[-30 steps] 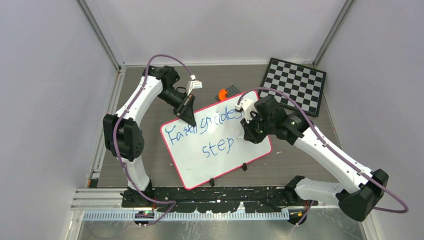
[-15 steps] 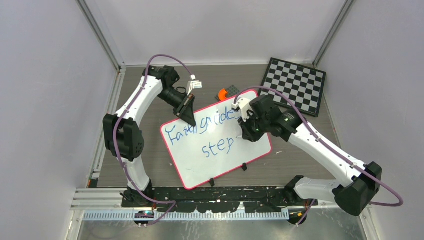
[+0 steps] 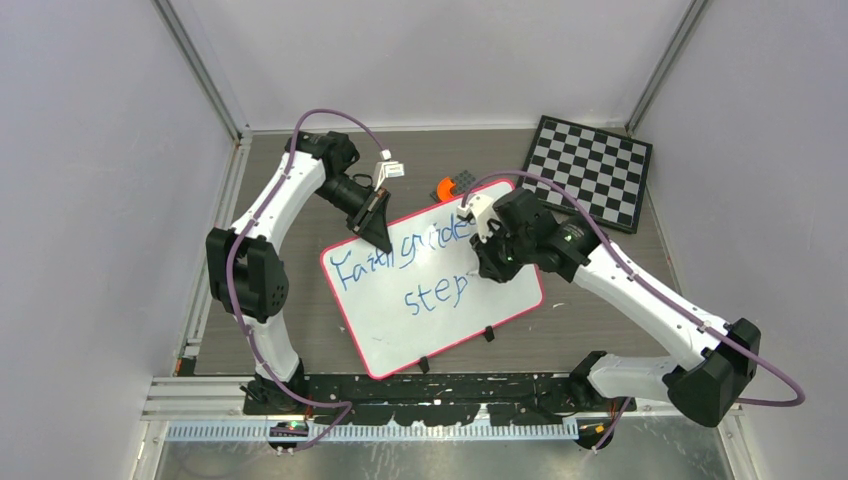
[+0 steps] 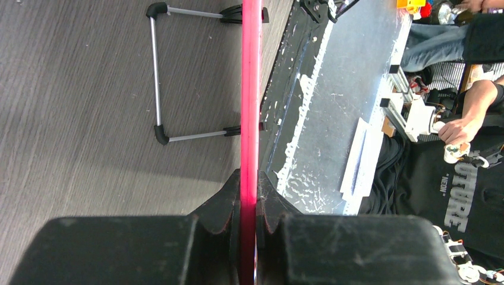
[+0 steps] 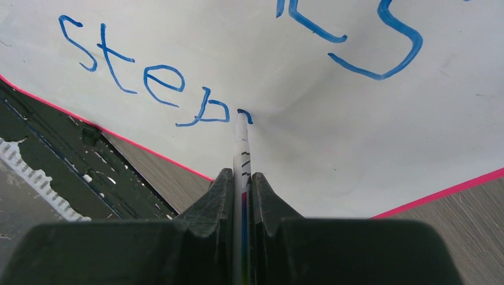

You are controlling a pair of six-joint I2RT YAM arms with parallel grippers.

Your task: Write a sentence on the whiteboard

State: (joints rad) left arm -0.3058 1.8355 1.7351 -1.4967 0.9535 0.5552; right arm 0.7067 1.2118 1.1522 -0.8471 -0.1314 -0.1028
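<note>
The whiteboard (image 3: pixel 440 330), white with a red-pink rim, lies tilted in the middle of the table. Blue words (image 3: pixel 425 245) read "Faith guides" on the upper line and "step" (image 3: pixel 432 294) below. My left gripper (image 3: pixel 379 232) is shut on the board's far left rim (image 4: pixel 250 95), seen edge-on in the left wrist view. My right gripper (image 3: pixel 487 265) is shut on a white marker (image 5: pixel 241 148). Its blue tip touches the board right after the "p" of "step" (image 5: pixel 160 83), where a short new stroke shows.
A black-and-white chessboard (image 3: pixel 592 170) lies at the back right. A small orange piece (image 3: pixel 444 188) on a grey plate sits behind the whiteboard. Black clips (image 3: pixel 489 334) stand at the board's near edge. A metal stand (image 4: pixel 158 77) lies on the table.
My right gripper has shifted slightly left and away along the lower line with the marker. The left arm and the whiteboard have not moved.
</note>
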